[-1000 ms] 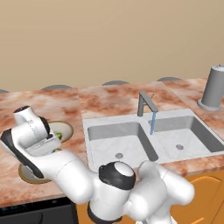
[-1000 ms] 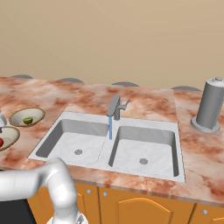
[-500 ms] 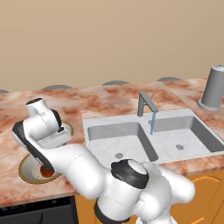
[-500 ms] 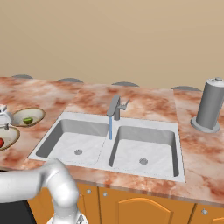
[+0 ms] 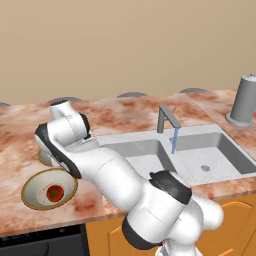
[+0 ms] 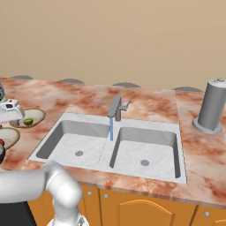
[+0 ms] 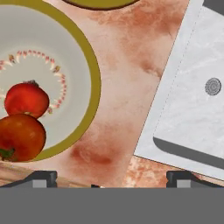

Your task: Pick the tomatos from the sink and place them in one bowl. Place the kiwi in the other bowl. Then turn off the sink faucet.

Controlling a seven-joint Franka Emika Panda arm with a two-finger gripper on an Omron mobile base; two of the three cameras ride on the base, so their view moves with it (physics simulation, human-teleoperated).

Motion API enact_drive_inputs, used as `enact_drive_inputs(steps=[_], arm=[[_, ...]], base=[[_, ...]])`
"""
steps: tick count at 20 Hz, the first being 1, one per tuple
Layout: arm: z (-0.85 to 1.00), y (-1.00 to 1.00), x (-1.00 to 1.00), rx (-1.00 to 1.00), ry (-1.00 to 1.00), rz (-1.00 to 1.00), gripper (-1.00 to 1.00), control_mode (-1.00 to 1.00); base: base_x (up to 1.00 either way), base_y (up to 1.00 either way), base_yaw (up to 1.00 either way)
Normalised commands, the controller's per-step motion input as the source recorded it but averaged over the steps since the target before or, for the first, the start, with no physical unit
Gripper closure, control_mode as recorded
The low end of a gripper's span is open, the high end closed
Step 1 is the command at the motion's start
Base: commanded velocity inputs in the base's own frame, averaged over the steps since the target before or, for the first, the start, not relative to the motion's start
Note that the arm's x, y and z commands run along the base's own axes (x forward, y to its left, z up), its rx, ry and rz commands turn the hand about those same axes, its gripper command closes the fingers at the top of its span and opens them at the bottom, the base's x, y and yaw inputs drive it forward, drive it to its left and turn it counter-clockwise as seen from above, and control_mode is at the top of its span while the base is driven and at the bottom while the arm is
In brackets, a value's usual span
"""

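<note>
Marbled counter [image 6: 145,101]: two bowls, near [image 5: 35,187] and far [image 6: 37,115], left of sink [image 6: 145,152]; grey canister [image 6: 212,106] at right.

The arm [image 5: 105,170] rises from its base at lower right in the left base view, bends at a dark elbow joint and reaches far to the left, the wrist folded back and turned downward. The gripper [image 7: 111,177] points straight down, jaws spread wide apart and holding nothing.
</note>
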Motion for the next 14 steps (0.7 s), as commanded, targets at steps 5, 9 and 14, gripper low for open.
enact_drive_inputs(steps=[5, 9, 14], arm=[[0.21, -0.61, 0.0, 0.02, -0.05, 0.0, -1.0, -1.0], [0.07, -0.62, 0.0, 0.01, -0.06, 0.0, -1.0, -1.0], [-0.09, -0.68, -0.06, 0.03, -0.06, 0.0, -1.0, -1.0]], base=[[0.0, 0.0, 0.0], [0.0, 0.0, 0.0], [0.0, 0.0, 0.0]])
